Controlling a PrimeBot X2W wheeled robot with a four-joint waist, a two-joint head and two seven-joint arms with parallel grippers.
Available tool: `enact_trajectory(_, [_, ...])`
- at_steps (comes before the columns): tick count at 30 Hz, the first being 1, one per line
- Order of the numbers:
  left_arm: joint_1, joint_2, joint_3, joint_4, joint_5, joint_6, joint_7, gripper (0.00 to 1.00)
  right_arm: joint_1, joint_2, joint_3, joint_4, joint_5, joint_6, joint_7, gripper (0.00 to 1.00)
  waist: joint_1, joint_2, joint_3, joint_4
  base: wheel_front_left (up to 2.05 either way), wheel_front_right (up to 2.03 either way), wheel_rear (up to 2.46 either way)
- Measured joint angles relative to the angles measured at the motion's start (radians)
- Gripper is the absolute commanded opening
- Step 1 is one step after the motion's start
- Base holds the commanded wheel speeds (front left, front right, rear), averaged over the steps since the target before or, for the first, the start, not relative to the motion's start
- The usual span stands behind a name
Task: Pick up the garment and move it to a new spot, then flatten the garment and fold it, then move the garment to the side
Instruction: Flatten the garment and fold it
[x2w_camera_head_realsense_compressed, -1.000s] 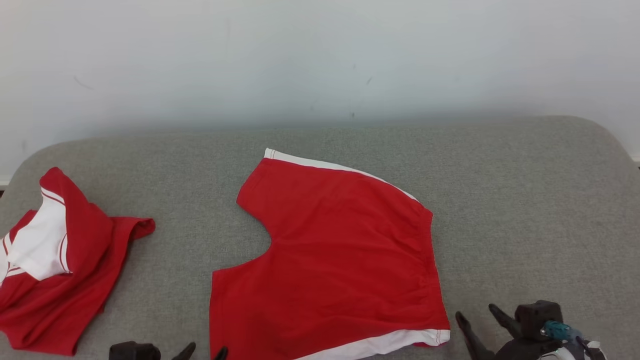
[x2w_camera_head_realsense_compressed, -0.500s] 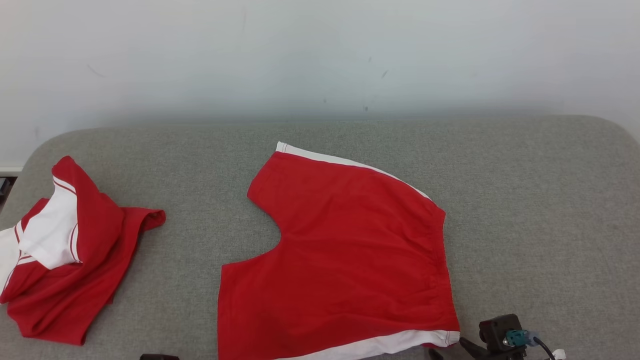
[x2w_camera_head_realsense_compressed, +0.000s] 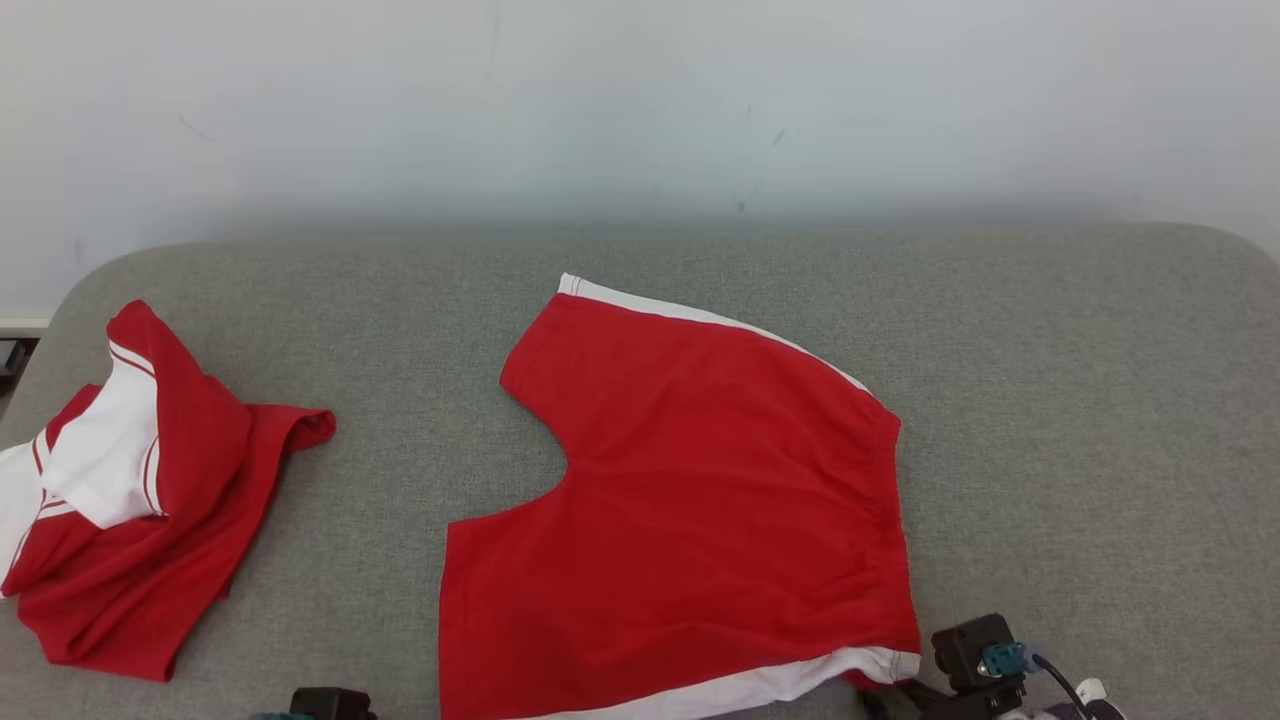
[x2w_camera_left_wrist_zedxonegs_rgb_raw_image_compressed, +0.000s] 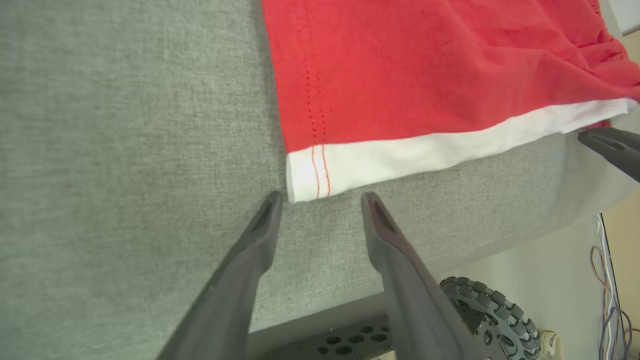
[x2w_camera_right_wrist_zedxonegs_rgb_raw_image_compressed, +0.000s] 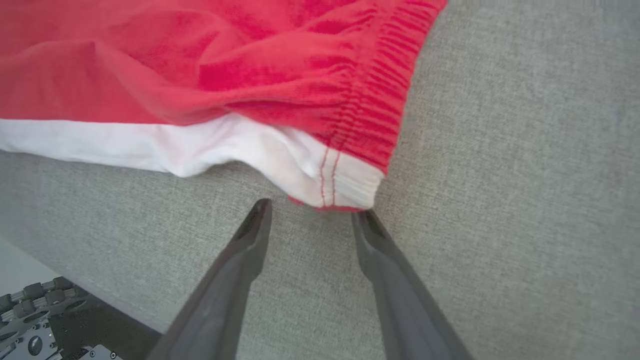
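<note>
Shorts, red with white side bands, lie flat at lower centre of the head view on the grey tabletop. Left end effector is open, tips flanking the white hem corner. Right end effector is open at the waistband corner. A crumpled garment, red and white, lies at far left.

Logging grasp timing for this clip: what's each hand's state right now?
Left hand: open, empty, at the hem corner of the red fabric shorts.
Right hand: open, empty, at their waistband corner.
</note>
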Motion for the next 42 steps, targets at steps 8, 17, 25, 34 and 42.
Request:
enact_trajectory(8, [-0.027, 0.0, 0.001, 0.026, 0.002, -0.002, -0.024, 0.0, -0.018, -0.001, 0.002, 0.006, -0.019, -0.001, -0.01, 0.0, 0.0, 0.0, 0.01, 0.003, 0.0, 0.0, 0.0])
enact_trajectory(17, [-0.035, 0.001, -0.004, 0.04, 0.005, -0.003, -0.051, 0.0, -0.034, -0.014, 0.0, 0.006, -0.025, -0.001, -0.027, 0.0, 0.0001, 0.0, 0.012, 0.002, 0.0, 0.0, 0.0])
enact_trajectory(25, [-0.037, 0.002, -0.005, 0.057, 0.012, -0.011, -0.078, 0.23, -0.032, -0.02, 0.002, 0.002, -0.036, -0.002, -0.028, 1.0, 0.0, 0.0, 0.007, 0.001, 0.0, 0.0, 0.0])
enact_trajectory(34, [-0.037, 0.001, -0.004, 0.044, 0.029, -0.002, -0.108, 1.0, -0.01, -0.032, -0.001, -0.053, -0.038, -0.009, -0.04, 1.0, 0.0001, 0.0, 0.005, -0.002, 0.0, 0.0, 0.0])
enact_trajectory(42, [-0.036, -0.009, -0.025, 0.068, 0.037, -0.001, -0.105, 1.0, -0.01, -0.033, 0.008, -0.052, -0.039, -0.009, -0.044, 1.0, 0.0, 0.0, -0.011, 0.003, 0.0, 0.0, 0.0])
